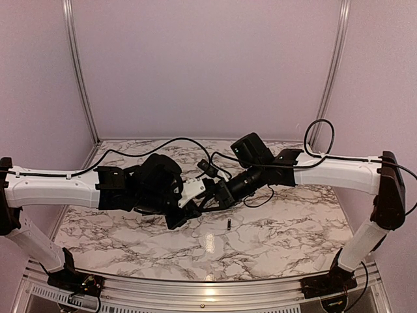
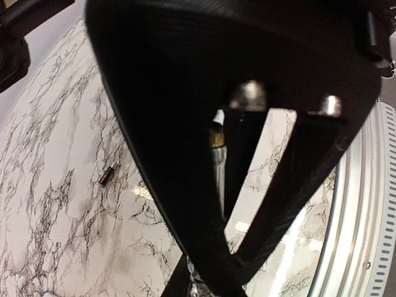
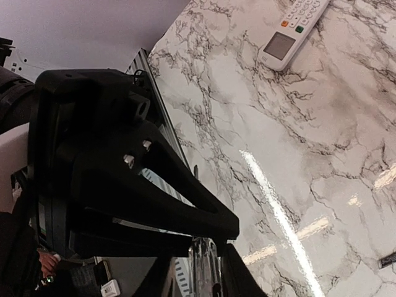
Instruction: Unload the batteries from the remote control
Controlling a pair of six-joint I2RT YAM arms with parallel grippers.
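The white remote control (image 3: 289, 32) lies face up on the marble table, buttons and dark window showing; in the top view it is hidden by the left arm. One small dark battery (image 1: 229, 223) lies loose on the marble, also visible as the battery (image 2: 107, 176) and battery (image 3: 387, 260). Above the table the left gripper (image 1: 187, 212) and right gripper (image 1: 212, 199) meet tip to tip. A thin shiny grey stick (image 2: 218, 174) runs down to the left gripper (image 2: 198, 279), which is shut on it. The right gripper (image 3: 210, 272) flanks the stick (image 3: 207, 263), jaws slightly apart.
The marble table (image 1: 130, 235) has a metal rail (image 1: 195, 287) along its near edge, seen as the rail (image 2: 359, 204) close beside the left gripper. Black cables (image 1: 163, 142) loop over both arms. Plain walls (image 1: 208, 65) close the back and sides.
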